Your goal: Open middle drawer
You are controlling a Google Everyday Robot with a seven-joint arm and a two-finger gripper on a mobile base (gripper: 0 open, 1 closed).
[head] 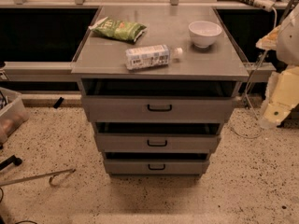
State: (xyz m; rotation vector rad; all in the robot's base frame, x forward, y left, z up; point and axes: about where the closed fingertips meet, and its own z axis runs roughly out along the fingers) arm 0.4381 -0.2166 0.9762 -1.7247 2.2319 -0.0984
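Note:
A grey metal cabinet with three drawers stands in the middle of the camera view. The middle drawer (187, 143) has a flat grey front and a small black loop handle (157, 143). It sits between the taller top drawer (196, 109) and the narrower bottom drawer (182, 167). A dark gap shows above each front. My gripper (279, 99) is the pale cream part at the right edge. It is higher than the top drawer, well to the right of the cabinet, and touches nothing.
On the cabinet top (103, 59) lie a green snack bag (119, 29), a plastic bottle on its side (148, 56) and a white bowl (204, 33). A plastic bin (9, 113) stands at left. A metal hook (51, 175) lies on the speckled floor.

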